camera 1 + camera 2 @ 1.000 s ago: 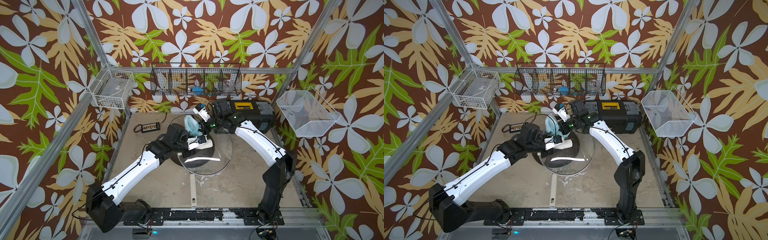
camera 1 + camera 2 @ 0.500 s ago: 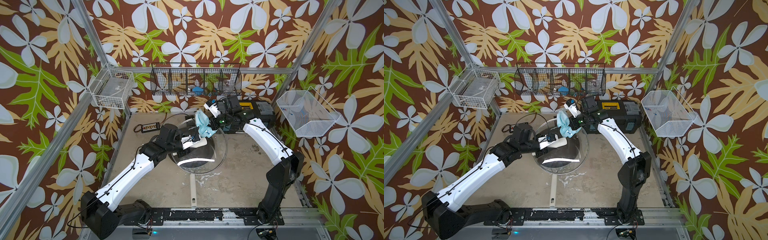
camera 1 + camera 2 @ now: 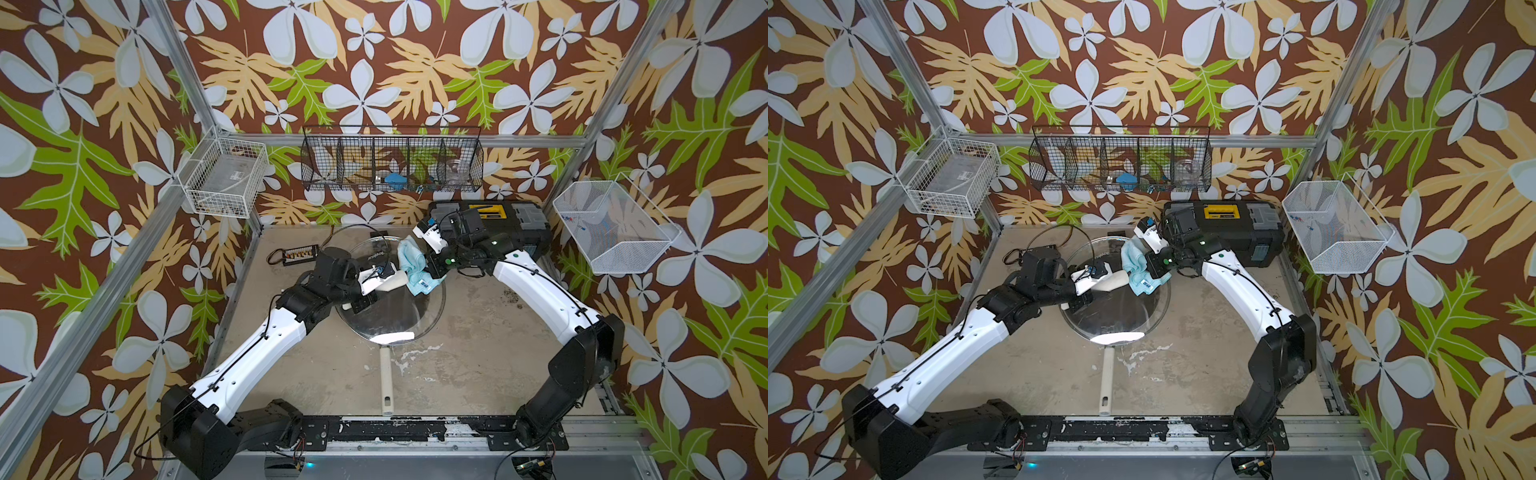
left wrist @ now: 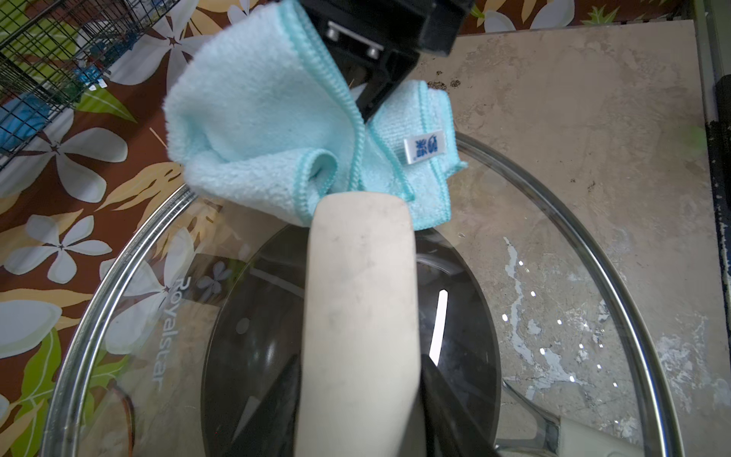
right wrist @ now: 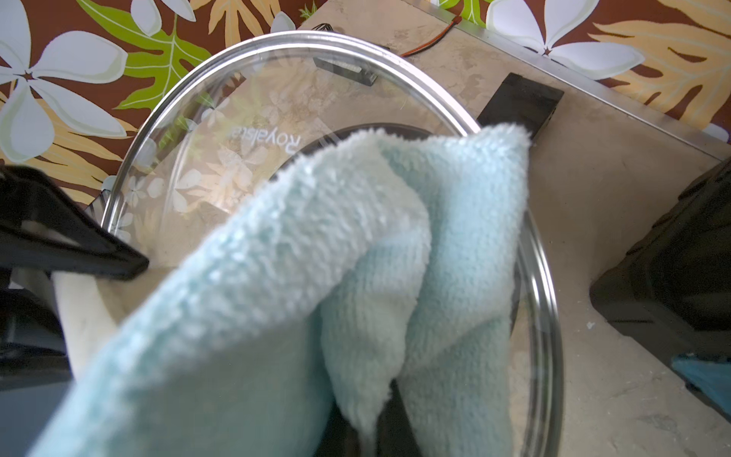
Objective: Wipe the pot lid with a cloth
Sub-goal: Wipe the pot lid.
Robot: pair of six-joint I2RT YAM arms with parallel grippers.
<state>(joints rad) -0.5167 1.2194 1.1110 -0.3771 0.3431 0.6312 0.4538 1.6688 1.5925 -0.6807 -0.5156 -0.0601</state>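
Two grippers, both busy, so here's how it looked. The pot lid (image 3: 390,318) (image 3: 1119,311) (image 4: 178,316) (image 5: 257,118) was up off the table (image 3: 478,332) and tilted. It sat over the dark pan (image 4: 245,300), whose long cream handle (image 3: 386,382) (image 3: 1106,382) pointed away from both arms toward the front rail. Couldn't tell whether the lid's low edge touched the pan.

The left gripper (image 3: 376,286) (image 3: 1087,286) was clamped on the lid's cream bar (image 3: 394,281) (image 4: 360,316). One black finger (image 4: 277,399) sat on each side of it, and the free end of the bar stuck out past the fingertips.

Right past that free end was the cloth (image 3: 411,266) (image 3: 1136,266) (image 4: 257,130) (image 5: 277,296), bunched up and pinched in the right gripper (image 3: 428,268) (image 3: 1152,266). Its jaws were closed tight on a fold. The cloth hung down from the fingers and pressed on the glass near the rim on that gripper's side. It also touched the tip of the bar. Its little white tag (image 4: 423,148) faced up, just below the right fingertips.

Behind the right gripper, close to its wrist, stood a black toolbox (image 3: 498,220) (image 3: 1225,232) with a yellow label. Farther back, up on the wall beyond both grippers, hung a black wire rack (image 3: 390,166) with odds and ends in it.
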